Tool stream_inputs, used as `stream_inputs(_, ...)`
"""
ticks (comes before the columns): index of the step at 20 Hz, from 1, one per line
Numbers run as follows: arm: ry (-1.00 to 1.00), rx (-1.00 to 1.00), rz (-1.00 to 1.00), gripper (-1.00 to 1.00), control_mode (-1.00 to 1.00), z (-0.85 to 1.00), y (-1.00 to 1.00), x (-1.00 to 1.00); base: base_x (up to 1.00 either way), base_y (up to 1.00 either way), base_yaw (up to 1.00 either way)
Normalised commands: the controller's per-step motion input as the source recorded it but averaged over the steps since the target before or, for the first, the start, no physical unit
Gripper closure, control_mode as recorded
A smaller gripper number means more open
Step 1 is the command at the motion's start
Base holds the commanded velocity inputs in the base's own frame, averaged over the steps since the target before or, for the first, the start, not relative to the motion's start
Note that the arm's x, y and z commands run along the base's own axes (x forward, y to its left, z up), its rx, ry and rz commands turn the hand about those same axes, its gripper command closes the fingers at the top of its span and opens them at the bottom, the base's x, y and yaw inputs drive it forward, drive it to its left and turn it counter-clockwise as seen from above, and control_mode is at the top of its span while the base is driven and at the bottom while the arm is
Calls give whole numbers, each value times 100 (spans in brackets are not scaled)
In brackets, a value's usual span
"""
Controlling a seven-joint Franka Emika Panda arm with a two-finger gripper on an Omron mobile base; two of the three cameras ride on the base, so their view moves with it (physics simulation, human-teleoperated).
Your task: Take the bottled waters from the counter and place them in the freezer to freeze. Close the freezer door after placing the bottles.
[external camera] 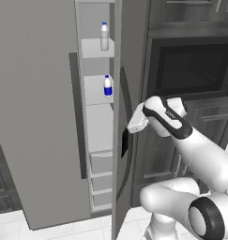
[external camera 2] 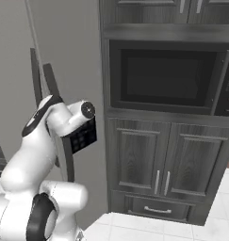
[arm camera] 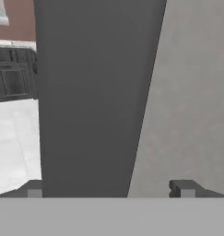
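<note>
Arm is seen bent at the elbow, forearm raised from the base, wrist turned toward the freezer door (external camera: 119,140). The hand is held against the door's outer face, just beside the dark dispenser panel (external camera: 125,143). In the right base view the hand's dark underside sits near the door handle (external camera 2: 53,89).

Jaws (arm camera: 111,189) are spread wide, nothing between them; the two dark fingertips (arm camera: 183,188) are seen well apart at the bottom of the hand view, with the door's grey edge running between them.

The door is swung partly open, edge-on to the left base camera. Behind it the freezer (external camera: 99,117) compartment is exposed, with white shelves. The pale bottle (external camera: 104,36) is stood upright on an upper shelf; the blue-banded bottle (external camera: 108,86) is stood upright on the shelf below, near its front edge. Lower drawers are seen shut.

The wide fridge door (external camera: 35,108) is shut, to the left. To the right: a dark built-in oven (external camera 2: 167,77) in dark wood cabinets (external camera 2: 163,160), two panel doors and a drawer beneath. The floor (external camera 2: 149,228) is tiled white.
</note>
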Motion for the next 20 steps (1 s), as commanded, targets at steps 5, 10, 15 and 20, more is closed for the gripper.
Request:
stream_inputs(5, 3, -1, -17, -100, -100, 0, 37, 39, 0, 0, 0)
stream_inputs(10, 1, 0, -16, -100, -100, 0, 30, 32, 0, 0, 0)
stream_inputs(15, 0, 0, -9, -100, -100, 0, 4, 24, 0, 0, 0)
stream_inputs(20, 0, 0, -6, -100, -100, 0, 0, 26, 0, 0, 0)
